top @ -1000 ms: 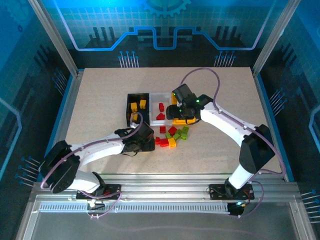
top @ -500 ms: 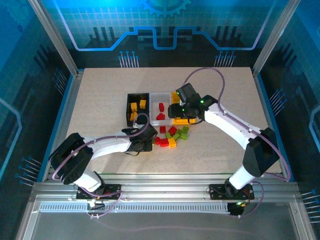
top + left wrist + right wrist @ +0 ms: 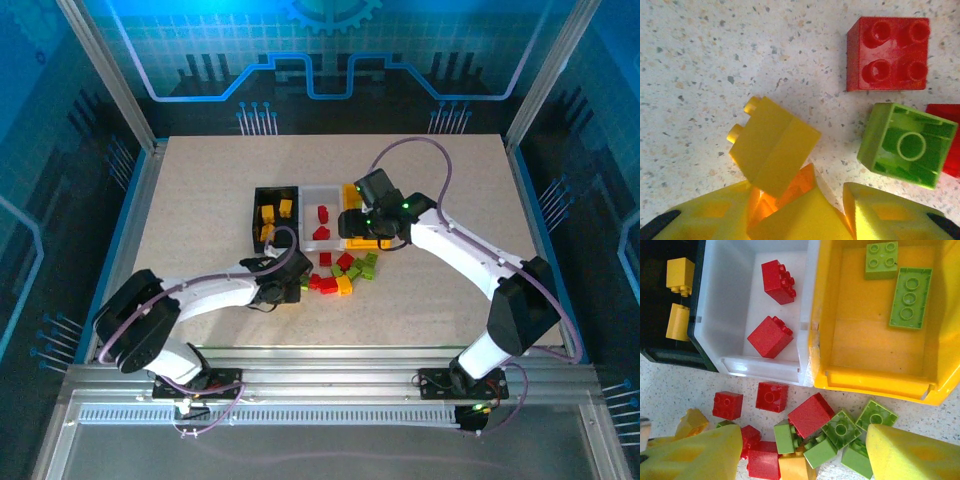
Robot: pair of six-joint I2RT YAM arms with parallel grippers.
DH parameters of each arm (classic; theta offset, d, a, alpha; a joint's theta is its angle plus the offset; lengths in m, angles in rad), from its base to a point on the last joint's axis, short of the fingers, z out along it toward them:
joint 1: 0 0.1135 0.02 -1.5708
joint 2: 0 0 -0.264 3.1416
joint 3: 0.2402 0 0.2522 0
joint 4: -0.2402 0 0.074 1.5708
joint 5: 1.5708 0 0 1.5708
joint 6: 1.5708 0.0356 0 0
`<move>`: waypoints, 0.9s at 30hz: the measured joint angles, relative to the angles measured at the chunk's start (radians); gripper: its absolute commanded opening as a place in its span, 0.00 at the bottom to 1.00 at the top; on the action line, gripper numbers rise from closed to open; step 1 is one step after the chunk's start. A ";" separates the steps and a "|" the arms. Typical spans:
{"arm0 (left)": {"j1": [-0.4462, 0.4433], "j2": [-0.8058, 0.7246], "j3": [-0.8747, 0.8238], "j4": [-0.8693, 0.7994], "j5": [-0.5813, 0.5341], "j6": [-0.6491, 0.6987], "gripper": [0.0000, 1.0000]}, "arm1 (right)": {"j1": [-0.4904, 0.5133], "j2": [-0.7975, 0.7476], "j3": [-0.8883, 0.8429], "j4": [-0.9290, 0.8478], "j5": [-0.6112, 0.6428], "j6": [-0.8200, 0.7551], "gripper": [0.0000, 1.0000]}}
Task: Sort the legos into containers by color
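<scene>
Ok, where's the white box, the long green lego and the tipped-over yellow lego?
white box (image 3: 760,367): right wrist view, front rim.
long green lego (image 3: 909,298): right wrist view, middle stud.
tipped-over yellow lego (image 3: 777,145): left wrist view, smooth side.

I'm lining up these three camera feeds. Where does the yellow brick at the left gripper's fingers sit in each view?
Left wrist: yellow brick, tilted, lower centre, at the left gripper's fingers.
Right wrist: the brick lies bottom left, at the left end of the loose pile.
Top external: under the left gripper's tip, too small to make out.
Shared landmark: the loose pile of red and green bricks beside it.
</scene>
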 measured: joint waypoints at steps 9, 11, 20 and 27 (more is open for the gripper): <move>-0.003 -0.243 -0.012 -0.103 0.009 -0.029 0.39 | -0.003 -0.016 -0.017 0.010 -0.006 0.004 0.68; 0.065 -0.254 0.040 -0.129 0.016 -0.011 0.39 | -0.003 -0.019 -0.025 0.018 -0.008 0.008 0.68; 0.316 0.018 0.391 -0.108 0.024 0.118 0.37 | -0.008 -0.024 -0.058 0.023 -0.023 0.023 0.68; 0.365 0.278 0.559 -0.107 0.024 0.172 0.56 | -0.012 -0.060 -0.076 0.024 -0.023 0.027 0.68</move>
